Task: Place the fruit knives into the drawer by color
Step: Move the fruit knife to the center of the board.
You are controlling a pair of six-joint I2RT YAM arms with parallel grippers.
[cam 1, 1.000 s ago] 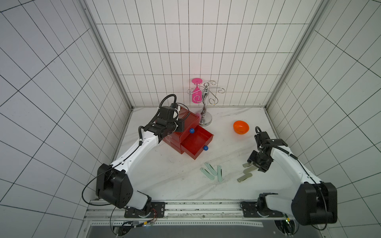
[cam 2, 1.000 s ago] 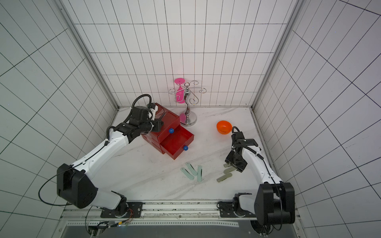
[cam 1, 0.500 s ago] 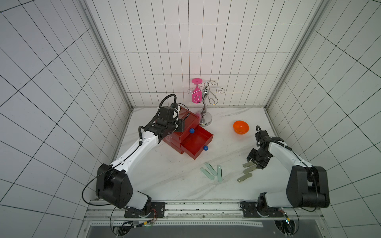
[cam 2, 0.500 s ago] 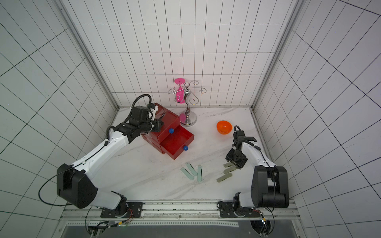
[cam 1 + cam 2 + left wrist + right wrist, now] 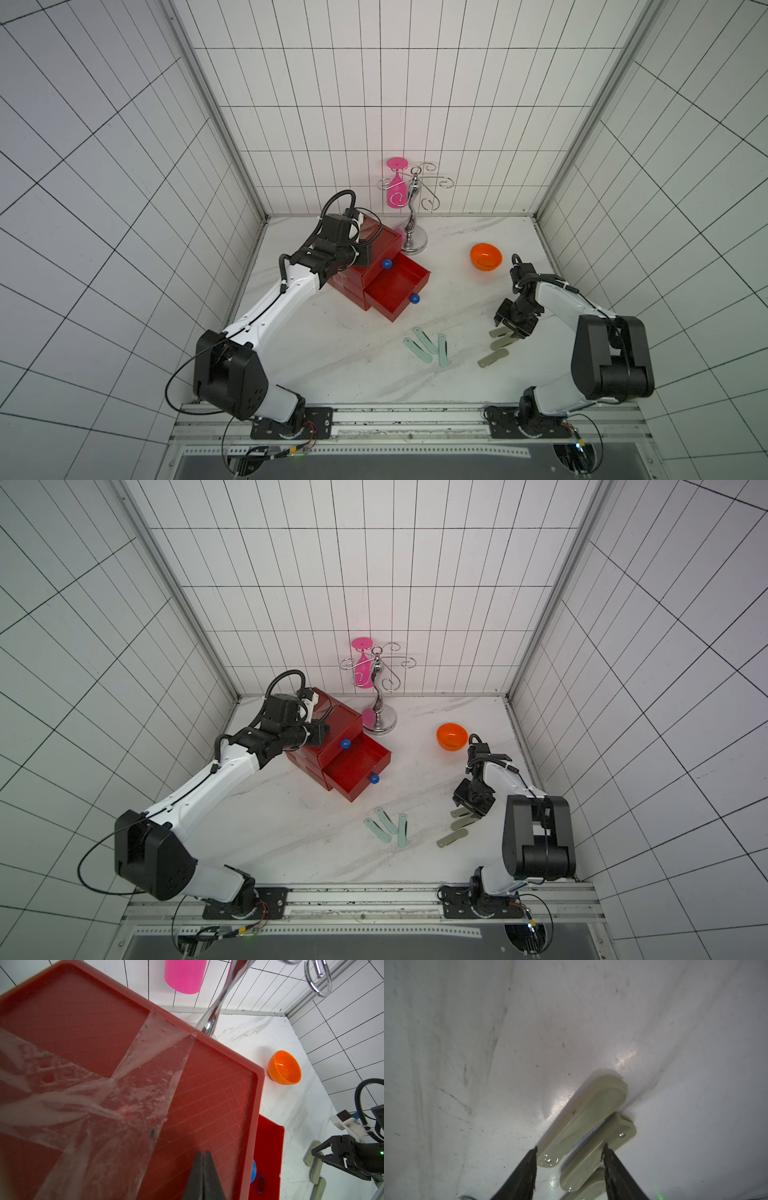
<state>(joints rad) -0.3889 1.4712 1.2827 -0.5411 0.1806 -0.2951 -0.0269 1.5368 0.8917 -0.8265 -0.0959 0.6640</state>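
Clock refs as seen from the top views, 12 = back wall.

Left tool (image 5: 204, 1153): fully closed, fingers pressed flat together with nothing between them. It sits over the top of the drawer chest (image 5: 386, 245), near its front edge, just past the clear tape (image 5: 145, 1076). Can't tell if it touches the lid.

Drawer chest is at 11 o'clock on the counter (image 5: 332, 365). Top drawer is pushed in, blue knob (image 5: 387, 263) showing. A lower drawer (image 5: 397, 284) is pulled out toward 4 o'clock. Can't tell which level it is.

Right tool (image 5: 570, 1156): partly open, pointing down at the counter at 4 o'clock. Grey-olive fruit knives (image 5: 500, 343): three, flat, roughly parallel. In the wrist view two lie side by side between the fingertips (image 5: 532, 1161), one tip at each outer edge. The jaws aren't closed on them as far as that view shows, and both knives are flat on the counter. In both top views the tool covers the ends of the two nearer 12 o'clock. The third lies just beside them toward 7 o'clock, clear of the tool.

Mint green fruit knives (image 5: 425, 340): three, flat and fanned at 6 o'clock, well apart from both tools.

Orange bowl (image 5: 485, 257) is at 2 o'clock. Chrome stand (image 5: 411, 232) is at 12–1 o'clock, just behind the chest, with a pink glass (image 5: 394, 193) hanging on it upside down.
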